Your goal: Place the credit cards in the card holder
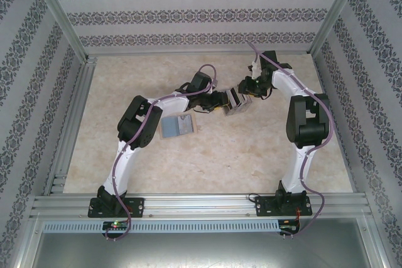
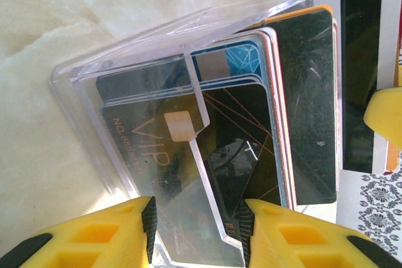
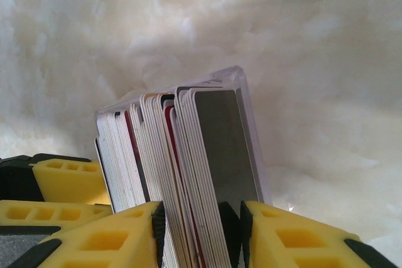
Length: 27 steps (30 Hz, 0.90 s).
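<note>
The clear plastic card holder (image 2: 135, 61) is held up over the table's far middle, tilted, with several credit cards (image 2: 242, 130) standing inside; a black VIP card faces the camera. My left gripper (image 2: 198, 218) is part open at the holder's lower edge, its jaws on either side of the holder and its cards. My right gripper (image 3: 200, 218) is part open around a thick stack of credit cards (image 3: 182, 155) whose far ends sit in the holder (image 3: 246, 101). In the top view, the left gripper (image 1: 221, 100) and the right gripper (image 1: 247, 88) meet at the holder (image 1: 234, 100).
A flat blue-grey rectangular piece (image 1: 178, 127) lies on the pale marbled table (image 1: 207, 167), below the left forearm. Patterned walls and metal rails (image 1: 69, 123) enclose the table. Both yellow right fingers show beside the cards, and the left fingers (image 3: 63, 179) beside the stack.
</note>
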Each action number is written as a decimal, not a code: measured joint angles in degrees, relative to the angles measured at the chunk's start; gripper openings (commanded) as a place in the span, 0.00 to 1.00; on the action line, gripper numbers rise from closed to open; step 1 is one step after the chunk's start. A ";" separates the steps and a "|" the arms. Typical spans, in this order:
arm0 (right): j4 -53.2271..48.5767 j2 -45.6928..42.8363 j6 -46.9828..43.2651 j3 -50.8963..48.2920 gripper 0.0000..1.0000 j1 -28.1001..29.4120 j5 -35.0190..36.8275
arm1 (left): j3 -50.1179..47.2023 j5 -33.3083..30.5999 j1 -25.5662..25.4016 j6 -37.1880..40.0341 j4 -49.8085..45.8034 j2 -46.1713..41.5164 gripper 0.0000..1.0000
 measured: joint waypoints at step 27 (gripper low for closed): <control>0.81 -1.68 0.04 -0.83 0.37 0.09 0.28 | 0.00 0.00 0.00 0.00 0.00 0.00 0.42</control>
